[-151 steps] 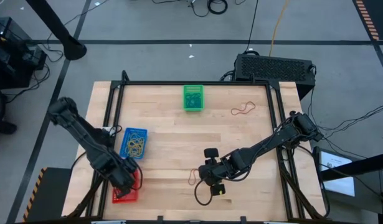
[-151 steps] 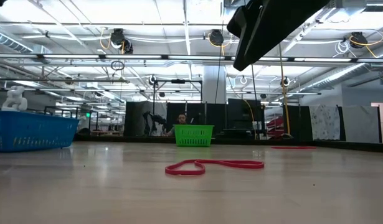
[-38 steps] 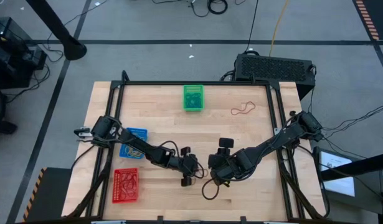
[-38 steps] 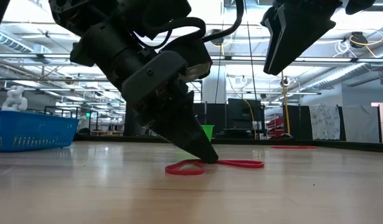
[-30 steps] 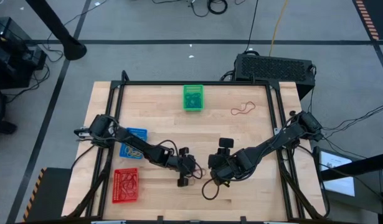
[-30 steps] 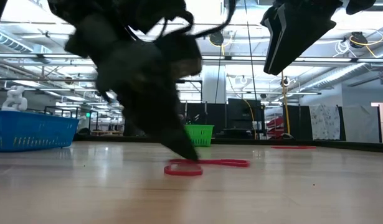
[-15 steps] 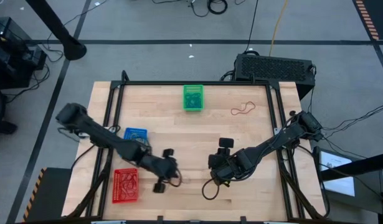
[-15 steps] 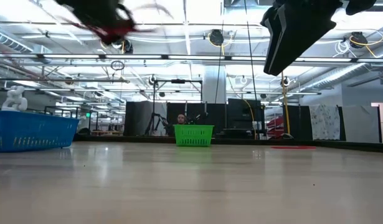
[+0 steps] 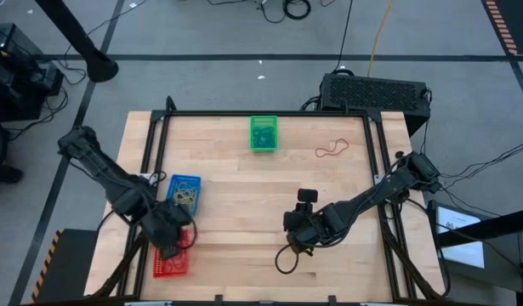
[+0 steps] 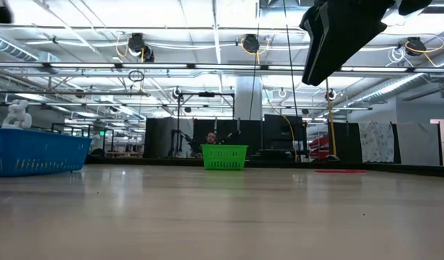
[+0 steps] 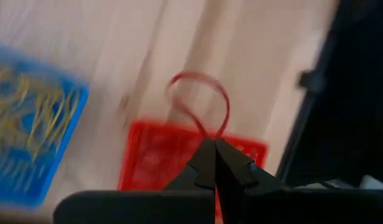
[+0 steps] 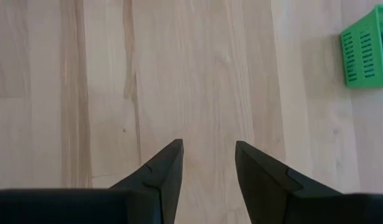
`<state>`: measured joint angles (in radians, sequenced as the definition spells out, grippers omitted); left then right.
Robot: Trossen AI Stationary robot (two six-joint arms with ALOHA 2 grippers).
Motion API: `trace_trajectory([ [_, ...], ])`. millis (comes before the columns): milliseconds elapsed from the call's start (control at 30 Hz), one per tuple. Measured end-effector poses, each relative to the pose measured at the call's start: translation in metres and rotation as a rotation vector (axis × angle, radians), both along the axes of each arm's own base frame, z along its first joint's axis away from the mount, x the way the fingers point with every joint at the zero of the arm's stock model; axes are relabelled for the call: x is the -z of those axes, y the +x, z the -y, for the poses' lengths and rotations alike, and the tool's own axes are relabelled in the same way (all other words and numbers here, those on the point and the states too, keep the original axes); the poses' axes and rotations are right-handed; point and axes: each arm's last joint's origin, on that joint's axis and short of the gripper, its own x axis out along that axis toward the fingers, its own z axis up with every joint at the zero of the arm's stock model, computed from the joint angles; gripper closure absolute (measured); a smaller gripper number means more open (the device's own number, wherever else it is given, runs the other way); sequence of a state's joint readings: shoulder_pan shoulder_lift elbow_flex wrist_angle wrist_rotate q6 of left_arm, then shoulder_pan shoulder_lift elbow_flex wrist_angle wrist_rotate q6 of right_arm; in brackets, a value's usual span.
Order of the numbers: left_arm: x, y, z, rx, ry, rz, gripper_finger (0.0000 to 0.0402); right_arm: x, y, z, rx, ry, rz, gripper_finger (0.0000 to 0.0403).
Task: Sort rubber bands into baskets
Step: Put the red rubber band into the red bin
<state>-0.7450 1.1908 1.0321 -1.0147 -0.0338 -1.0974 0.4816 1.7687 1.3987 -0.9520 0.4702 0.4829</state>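
My left gripper point(image 9: 172, 240) is over the red basket point(image 9: 170, 262) at the table's near left, shut on a red rubber band point(image 11: 200, 102). The blue basket point(image 9: 183, 194), holding yellow bands, stands just beyond it. The green basket point(image 9: 263, 133) sits at the far middle. Another red rubber band point(image 9: 332, 150) lies flat on the table at the far right. My right gripper point(image 12: 208, 155) is open above bare wood near the table's middle, with nothing between its fingers. My left gripper pinches the red rubber band between its two fingertips, where the loop's two strands meet point(image 11: 210, 135). The loop stands out past the fingertips, lifted clear, above the red basket's edge point(image 11: 179, 134).
A black ribbed box point(image 9: 373, 92) sits past the table's far right corner. A black cable loop point(image 9: 287, 259) hangs below my right arm. Bare wood spreads between the baskets and my right arm. In the low view, the blue basket point(image 10: 34, 152) and green basket point(image 10: 224, 157) stand on the table.
My left gripper, shut on the red band, has lifted it off the table's middle and carried it up and toward the table's left edge, turning as it went. It is now over the red basket. The band has left the table entirely.
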Motion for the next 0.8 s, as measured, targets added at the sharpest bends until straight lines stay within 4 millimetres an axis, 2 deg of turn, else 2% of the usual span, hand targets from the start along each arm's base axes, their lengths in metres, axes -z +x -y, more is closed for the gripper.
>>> trace_trajectory([
  [100,0.005,-0.012,0.004,-0.069,0.023,-0.090,0.0401,0.000,0.000,0.000,-0.001,-0.001,-0.001,0.0264],
  [233,0.016,-0.018,0.013,-0.111,0.033,-0.139,0.0401,0.000,0.000,0.000,-0.001,-0.001,-0.002,0.0264],
  [367,0.026,-0.020,0.021,-0.116,0.054,-0.180,0.0401,0.000,0.000,0.000,-0.001,-0.001,-0.002,0.0264],
  [533,0.040,-0.020,0.030,-0.103,0.042,-0.312,0.0401,0.000,0.000,0.000,-0.001,-0.001,-0.002,0.0264],
  [800,0.053,-0.020,0.032,-0.063,0.077,-0.370,0.0395,0.000,0.000,0.001,0.002,-0.001,-0.002,0.0264],
])
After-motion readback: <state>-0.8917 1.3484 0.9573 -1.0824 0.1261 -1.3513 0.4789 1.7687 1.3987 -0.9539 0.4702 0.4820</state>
